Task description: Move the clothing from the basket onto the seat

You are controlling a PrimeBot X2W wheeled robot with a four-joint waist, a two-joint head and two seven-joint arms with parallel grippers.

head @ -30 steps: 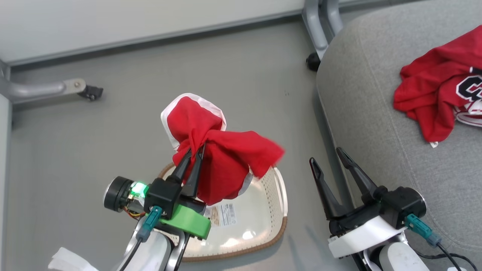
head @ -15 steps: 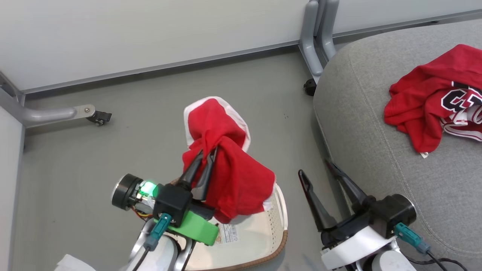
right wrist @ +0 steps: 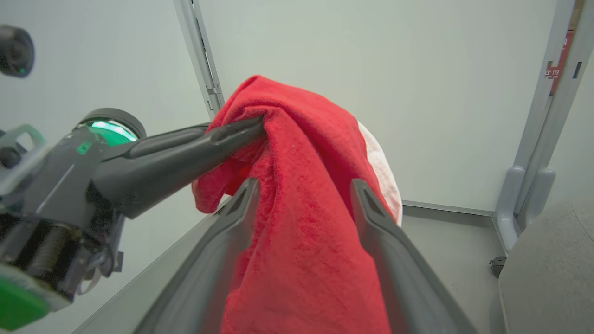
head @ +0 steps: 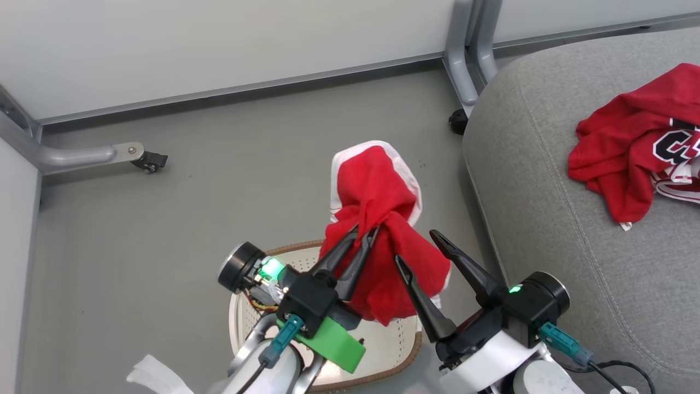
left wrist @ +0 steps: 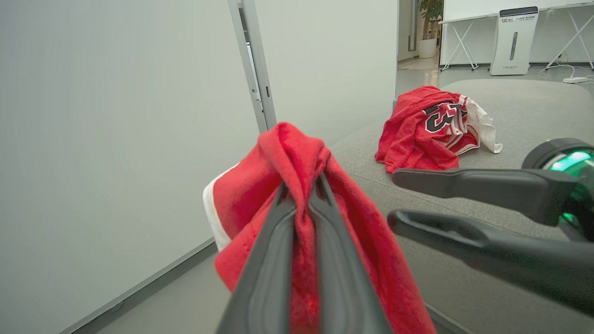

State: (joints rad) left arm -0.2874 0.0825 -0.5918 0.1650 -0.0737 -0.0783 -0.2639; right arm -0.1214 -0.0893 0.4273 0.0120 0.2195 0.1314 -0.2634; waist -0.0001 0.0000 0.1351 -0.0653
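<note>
Red garment [head: 377, 186] above basket [head: 238, 314], beside seat [head: 547, 219]

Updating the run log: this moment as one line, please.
left tool: shut on red garment | right tool: open, near garment | lettered red jersey: on grey seat cushion | basket: below garment

Bare seat [head: 547, 219] nr edge — red jersey heap [head: 618, 148] further rt

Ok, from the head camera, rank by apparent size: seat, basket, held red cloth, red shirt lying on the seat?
Largest: the seat.
Next: the basket, by outline, though half hidden.
The held red cloth and the red shirt look alike; one is nearer, the other cropped, so unranked.
</note>
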